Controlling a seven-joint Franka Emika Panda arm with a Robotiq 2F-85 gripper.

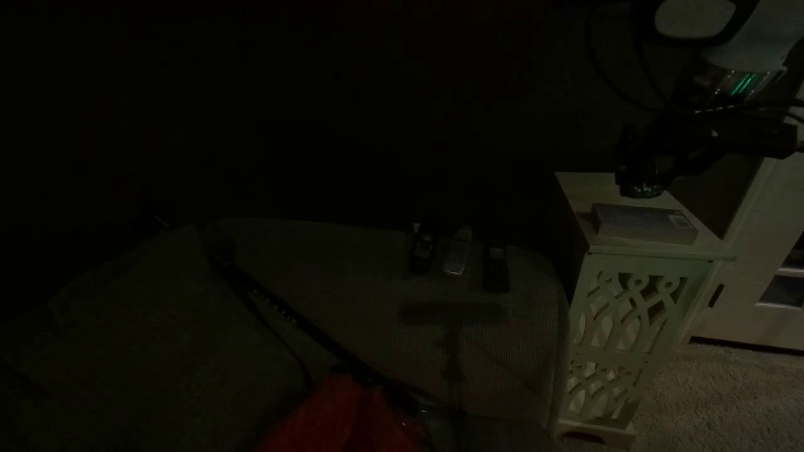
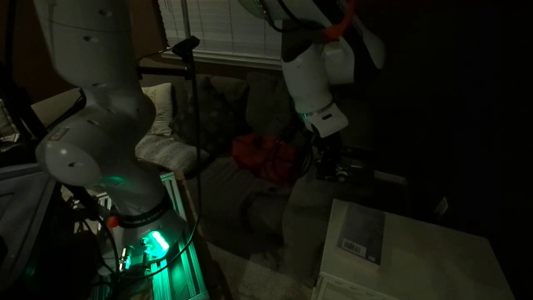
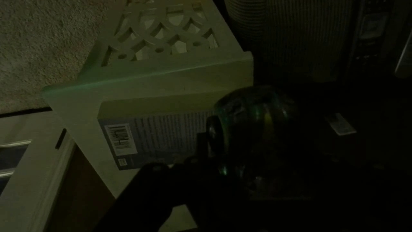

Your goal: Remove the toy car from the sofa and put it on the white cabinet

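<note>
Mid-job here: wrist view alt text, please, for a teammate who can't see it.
The gripper holds a toy car, partly hiding a book that lies barcode-up on the white cabinet. Carpet shows upper left, the sofa upper right; the lower right is too dark to read.

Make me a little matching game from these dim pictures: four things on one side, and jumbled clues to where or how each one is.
1. toy car
2. book
3. white cabinet
4. sofa

A. has a side of cut-out lattice
B. bears three slim handsets, side by side
C. held in the pincer
D. lies flat with its barcode facing up

Right pairs: 1-C; 2-D; 3-A; 4-B
</note>
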